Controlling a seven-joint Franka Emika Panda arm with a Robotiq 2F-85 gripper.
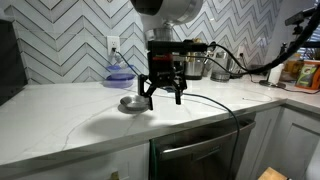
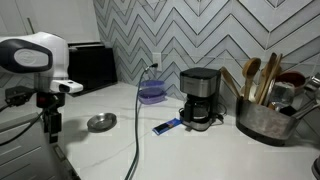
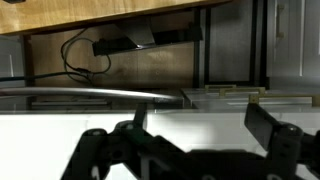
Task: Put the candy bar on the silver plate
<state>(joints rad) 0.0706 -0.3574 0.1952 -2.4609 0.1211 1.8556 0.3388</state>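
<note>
The small candy bar in a dark blue wrapper [image 2: 166, 126] lies flat on the white bench [image 2: 220, 152], between the round silver metal plate [image 2: 101, 122] and the black coffee maker [image 2: 200, 97]. The end effector [image 1: 163, 100] hangs released and empty near the plate. The bar is likely light and slippery, so pinching across its narrow width at mid-length looks best.

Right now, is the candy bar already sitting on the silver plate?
No, the candy bar lies on the counter in front of the coffee maker, clearly apart from the empty silver plate.
</note>
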